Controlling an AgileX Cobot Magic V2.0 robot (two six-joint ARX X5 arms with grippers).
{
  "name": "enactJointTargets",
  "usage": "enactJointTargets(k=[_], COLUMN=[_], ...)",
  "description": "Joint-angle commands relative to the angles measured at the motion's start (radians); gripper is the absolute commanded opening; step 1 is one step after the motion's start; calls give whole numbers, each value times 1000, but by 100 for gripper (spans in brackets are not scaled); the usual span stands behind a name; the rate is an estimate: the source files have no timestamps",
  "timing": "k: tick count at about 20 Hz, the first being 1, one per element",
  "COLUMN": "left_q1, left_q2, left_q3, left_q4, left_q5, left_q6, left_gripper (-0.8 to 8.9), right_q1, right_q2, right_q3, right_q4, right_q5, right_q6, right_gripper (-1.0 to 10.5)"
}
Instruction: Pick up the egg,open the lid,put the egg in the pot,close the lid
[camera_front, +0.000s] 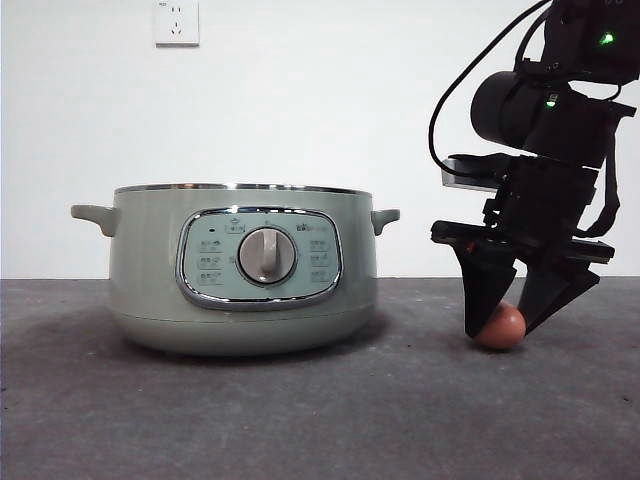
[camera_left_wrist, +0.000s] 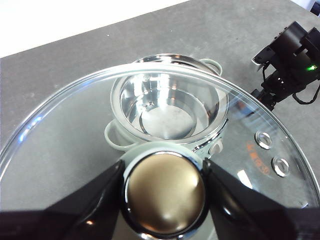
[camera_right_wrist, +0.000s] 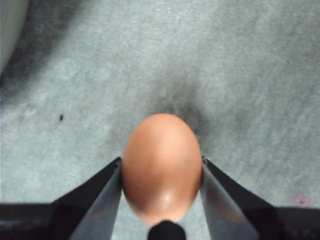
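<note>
Right now the right gripper (camera_right_wrist: 161, 167) clamps its 2 jaws on the egg (camera_front: 500, 326), low near the desk's (camera_front: 320, 420) right edge; contact unclear. Left gripper (camera_left_wrist: 164, 186) grips the lid (camera_left_wrist: 65, 125) knob above the open pot (camera_front: 243, 275); fingertips hidden.

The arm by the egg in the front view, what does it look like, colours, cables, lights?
The right arm is all black: a round cylindrical body above a blocky wrist. Small green lights glow on it, and thin black cables loop off its side. The right gripper ends in two black wedge-shaped jaws that taper downward. Of the left gripper, only two black jaws show.
</note>
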Motion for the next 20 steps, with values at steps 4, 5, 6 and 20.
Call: enactJointTargets(k=[4, 5, 6, 20], left_q1=[3, 3, 3, 3], left_q2=[-12, -12, -12, -9], left_q3=[3, 3, 3, 3], left_q4=[38, 39, 39, 39], left_q5=[9, 9, 9, 10], left_q6=[-10, -10, -8, -3], left_gripper=[-8, -8, -8, -8], right_q1=[1, 1, 1, 245], right_q2=[-17, -44, -80, -115], right_q3=[1, 1, 1, 495], right_q4=[-7, -17, -26, -57], right_q5=[0, 0, 0, -18], right_q6=[9, 9, 9, -11], right_gripper=[-12, -12, -12, -12])
